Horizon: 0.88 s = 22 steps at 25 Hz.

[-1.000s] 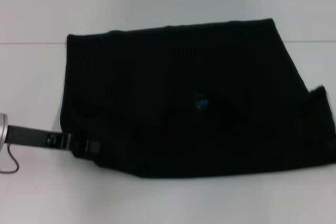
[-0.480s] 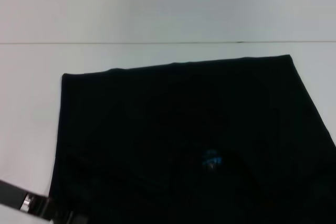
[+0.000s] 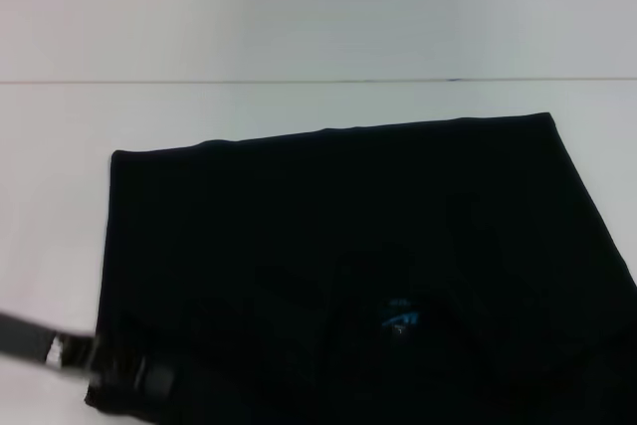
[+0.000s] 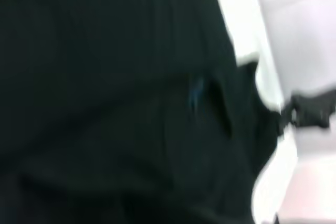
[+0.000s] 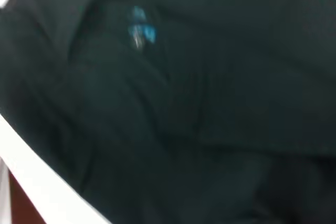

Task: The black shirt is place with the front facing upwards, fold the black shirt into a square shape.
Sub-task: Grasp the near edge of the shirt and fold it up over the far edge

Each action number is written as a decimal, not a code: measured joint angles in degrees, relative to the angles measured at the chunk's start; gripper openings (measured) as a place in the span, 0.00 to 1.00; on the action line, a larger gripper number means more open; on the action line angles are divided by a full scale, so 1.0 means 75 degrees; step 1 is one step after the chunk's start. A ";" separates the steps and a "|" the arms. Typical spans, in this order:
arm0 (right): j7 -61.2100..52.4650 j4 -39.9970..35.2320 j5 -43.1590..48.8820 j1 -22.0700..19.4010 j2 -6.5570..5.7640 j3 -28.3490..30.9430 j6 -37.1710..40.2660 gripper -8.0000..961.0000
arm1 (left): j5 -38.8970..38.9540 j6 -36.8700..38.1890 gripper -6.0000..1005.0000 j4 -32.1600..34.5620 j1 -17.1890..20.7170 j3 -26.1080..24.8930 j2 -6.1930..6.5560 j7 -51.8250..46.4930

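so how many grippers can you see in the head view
1: the left gripper at the near left corner of the black shirt. The right gripper is out of view, perhaps beyond the edge.

black left gripper (image 3: 139, 377), silver wrist band

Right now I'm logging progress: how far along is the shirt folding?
Sleeves look tucked in: the black shirt lies as a dark, roughly rectangular slab on the white table. In hand: the left gripper sits at its near left corner. Left: folding it into a square.

Even light, soft blur (wrist views worst).
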<state>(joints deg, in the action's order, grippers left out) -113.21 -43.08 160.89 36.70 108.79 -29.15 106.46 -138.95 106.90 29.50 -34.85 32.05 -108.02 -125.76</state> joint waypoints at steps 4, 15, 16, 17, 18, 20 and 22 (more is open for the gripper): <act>-0.0401 0.0170 -0.0398 0.0223 -0.0069 0.0845 -0.0096 0.10 | 0.0003 -0.0355 0.07 0.0034 -0.0054 -0.0755 0.0064 -0.0140; -0.1285 0.1473 -0.3516 -0.0001 -0.0325 0.1780 -0.2061 0.11 | 0.0865 -0.2831 0.07 -0.0045 -0.0205 -0.2813 -0.0354 -0.0111; -0.1250 0.1671 -0.3797 -0.0024 -0.0311 0.1791 -0.2360 0.11 | 0.0865 -0.2831 0.07 -0.0045 -0.0205 -0.2813 -0.0354 -0.0111; -0.1217 0.1831 -0.4012 -0.0040 -0.0282 0.1796 -0.2675 0.11 | 0.1039 -0.3087 0.07 -0.0078 -0.0194 -0.2815 -0.0406 -0.0061; -0.1176 0.1968 -0.4202 -0.0051 -0.0238 0.1798 -0.2979 0.11 | 0.1172 -0.3272 0.07 -0.0110 -0.0190 -0.2816 -0.0439 -0.0014; -0.1047 0.2177 -0.4501 -0.0049 -0.0102 0.1806 -0.3514 0.11 | 0.1444 -0.3655 0.07 -0.0243 -0.0189 -0.2823 -0.0489 0.0118; -0.0899 0.2284 -0.4741 -0.0023 0.0054 0.1800 -0.4011 0.11 | 0.1732 -0.4061 0.07 -0.0414 -0.0215 -0.2819 -0.0525 0.0305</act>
<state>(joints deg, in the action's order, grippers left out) -119.95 -25.95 125.34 36.53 109.19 -15.64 76.38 -125.96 76.44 26.39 -36.47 10.91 -111.96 -123.48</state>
